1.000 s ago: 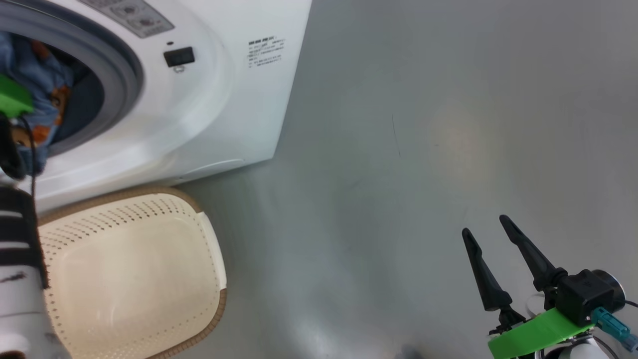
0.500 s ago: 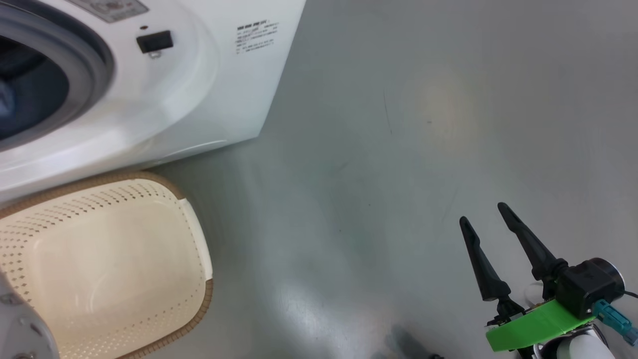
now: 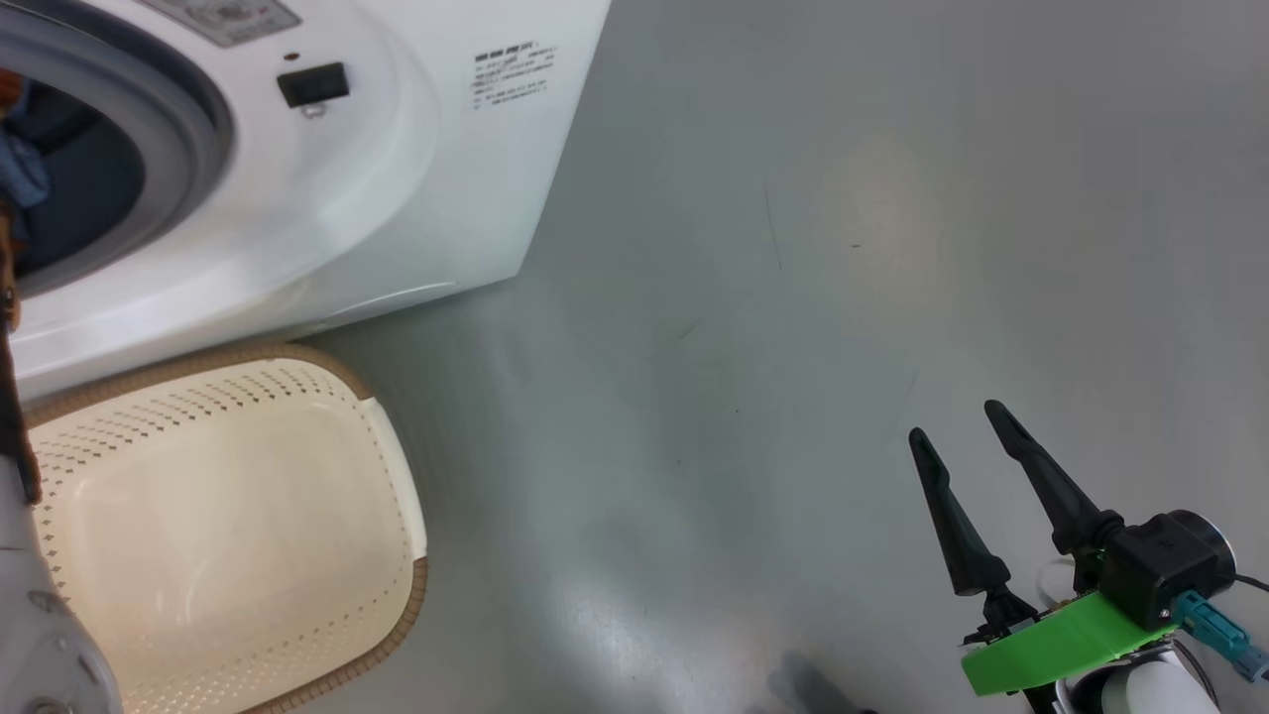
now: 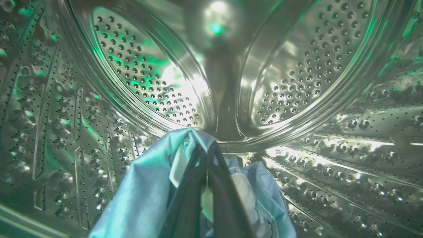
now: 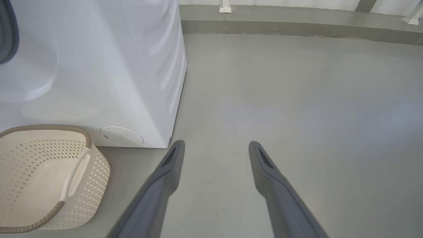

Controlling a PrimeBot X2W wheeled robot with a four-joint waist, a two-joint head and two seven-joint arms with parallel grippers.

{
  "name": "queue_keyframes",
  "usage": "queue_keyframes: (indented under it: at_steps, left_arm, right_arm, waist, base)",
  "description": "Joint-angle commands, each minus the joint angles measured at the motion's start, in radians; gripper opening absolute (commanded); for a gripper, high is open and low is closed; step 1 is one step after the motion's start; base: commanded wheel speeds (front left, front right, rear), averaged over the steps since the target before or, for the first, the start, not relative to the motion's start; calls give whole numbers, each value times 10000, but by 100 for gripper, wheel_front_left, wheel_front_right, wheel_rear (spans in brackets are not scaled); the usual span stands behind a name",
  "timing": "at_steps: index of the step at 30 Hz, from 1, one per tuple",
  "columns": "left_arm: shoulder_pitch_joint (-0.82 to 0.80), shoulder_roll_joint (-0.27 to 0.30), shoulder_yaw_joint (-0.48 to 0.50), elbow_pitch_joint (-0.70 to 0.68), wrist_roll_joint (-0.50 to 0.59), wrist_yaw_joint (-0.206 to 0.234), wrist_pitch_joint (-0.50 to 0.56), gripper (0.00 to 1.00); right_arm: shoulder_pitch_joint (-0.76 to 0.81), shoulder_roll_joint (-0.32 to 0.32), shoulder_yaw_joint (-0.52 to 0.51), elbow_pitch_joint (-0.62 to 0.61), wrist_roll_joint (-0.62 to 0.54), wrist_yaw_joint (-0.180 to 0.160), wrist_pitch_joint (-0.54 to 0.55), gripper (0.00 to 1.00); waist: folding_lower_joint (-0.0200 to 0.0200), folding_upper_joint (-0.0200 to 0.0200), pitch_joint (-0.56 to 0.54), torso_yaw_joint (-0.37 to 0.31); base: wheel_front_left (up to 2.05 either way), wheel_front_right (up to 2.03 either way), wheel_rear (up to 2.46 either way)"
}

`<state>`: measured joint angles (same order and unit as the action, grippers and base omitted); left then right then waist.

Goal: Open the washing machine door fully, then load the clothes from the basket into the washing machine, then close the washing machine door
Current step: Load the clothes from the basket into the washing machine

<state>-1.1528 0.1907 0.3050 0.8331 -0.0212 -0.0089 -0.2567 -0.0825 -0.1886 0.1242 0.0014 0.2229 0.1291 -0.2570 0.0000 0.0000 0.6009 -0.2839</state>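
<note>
Blue cloth (image 4: 148, 191), thin and crumpled, sits pinched in your left claw (image 4: 207, 150), whose fingers are closed on it deep inside the dimpled, perforated steel drum (image 4: 297, 66). A second ago that cloth hung at the grey rubber gasket (image 3: 198, 129) of the washing machine (image 3: 397, 198). Loading looks nearly done: you likely need only let go and draw back. The oval basket (image 3: 198, 362), cream plastic with a brown woven rim, lies empty beside the washer. Your right claw (image 3: 954, 420) hangs spread wide, empty, over the smooth grey floor (image 3: 793, 297).
</note>
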Motion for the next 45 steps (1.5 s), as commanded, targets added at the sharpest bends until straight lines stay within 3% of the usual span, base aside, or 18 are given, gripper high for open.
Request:
queue_keyframes:
  at_steps: [1, 2, 14, 24, 33, 45]
  left_arm:
    - [-158, 451, -7, -105, 117, 75, -51, 84]
    - [-198, 438, -38, 22, 125, 102, -51, 100]
    - [-564, 380, -323, 1482, 205, 603, -51, 100]
    - [-367, -156, -545, 1922, 90, 912, -51, 100]
    - [471, -585, -675, 1528, -99, 798, -51, 100]
    - [1566, -1008, -908, 1045, -374, 335, -51, 100]
  right_arm:
    - [113, -138, 241, -150, 97, 16, -48, 100]
    - [116, -135, 237, -143, 98, 16, -48, 100]
    - [157, -89, 337, 5, 163, 16, -48, 100]
    - [228, -141, 305, 54, 182, 16, -48, 100]
    - [262, -101, 291, 166, 199, 16, -48, 100]
    - [296, 49, 116, 238, 200, 16, -48, 100]
  waist:
    - [0, 0, -53, 22]
    - [0, 0, -88, 27]
    - [0, 0, -575, 178]
    - [0, 0, -1111, 645]
    - [0, 0, -1591, 1092]
    - [0, 0, -2110, 1636]
  base:
    - [0, 0, 0]
    - [0, 0, 0]
    - [0, 0, 0]
    - [0, 0, 0]
    - [0, 0, 0]
    - [0, 0, 0]
